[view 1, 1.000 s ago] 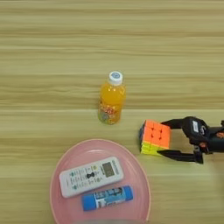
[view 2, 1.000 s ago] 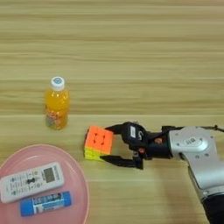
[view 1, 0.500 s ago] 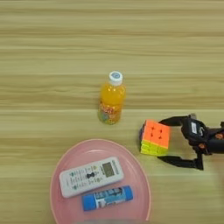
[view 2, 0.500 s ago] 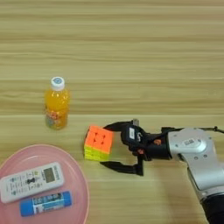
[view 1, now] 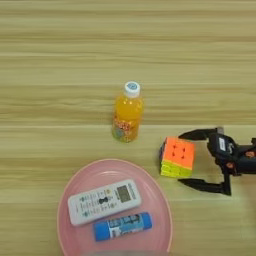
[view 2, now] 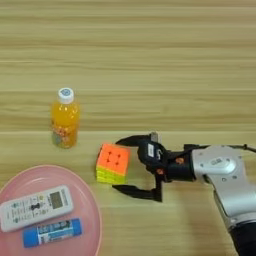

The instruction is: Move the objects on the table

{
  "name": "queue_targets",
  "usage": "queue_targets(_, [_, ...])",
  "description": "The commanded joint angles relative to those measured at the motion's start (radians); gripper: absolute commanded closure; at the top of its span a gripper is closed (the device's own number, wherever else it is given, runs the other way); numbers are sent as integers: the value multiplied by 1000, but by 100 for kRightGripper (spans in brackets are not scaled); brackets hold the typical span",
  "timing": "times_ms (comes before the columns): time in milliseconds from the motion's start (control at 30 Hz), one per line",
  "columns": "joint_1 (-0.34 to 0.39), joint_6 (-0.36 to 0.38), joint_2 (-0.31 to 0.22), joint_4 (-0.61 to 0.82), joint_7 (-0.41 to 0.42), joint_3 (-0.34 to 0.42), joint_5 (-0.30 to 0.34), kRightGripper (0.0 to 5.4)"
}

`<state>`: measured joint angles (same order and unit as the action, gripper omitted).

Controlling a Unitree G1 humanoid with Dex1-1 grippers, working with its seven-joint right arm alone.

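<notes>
An orange juice bottle [view 1: 128, 113] with a white cap stands upright near the middle of the wooden table [view 1: 125, 45]. To its lower right rests the orange, yellow and green puzzle cube [view 1: 177, 157]. My right gripper [view 1: 181, 159] is open just right of the cube; its two black fingers reach toward the cube's right side, one above and one below, without touching it. The blue glue stick [view 1: 122, 226] lies on the pink plate [view 1: 155, 210] at the lower left.
A white remote control [view 1: 104, 201] lies on the pink plate above the glue stick. The silver forearm [view 2: 227, 180] comes in from the lower right.
The gripper has opened wider to the right of the cube. The cube, bottle and plate stay where they were.
</notes>
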<state>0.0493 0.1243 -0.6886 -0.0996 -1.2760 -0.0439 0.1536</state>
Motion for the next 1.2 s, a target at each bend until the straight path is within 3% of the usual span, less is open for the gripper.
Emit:
queue_targets(33, [67,-38,-13,77,33,57,87,4])
queue_targets(367, [72,-127,14,169,45,79,193,4])
queue_targets(533, [73,-165,36,215,68,75,215,4])
queue_targets(767, [94,-192,84,238,142,43,172,4])
queue_targets(1200, [189,-242,221,124,375,-61,-11,4])
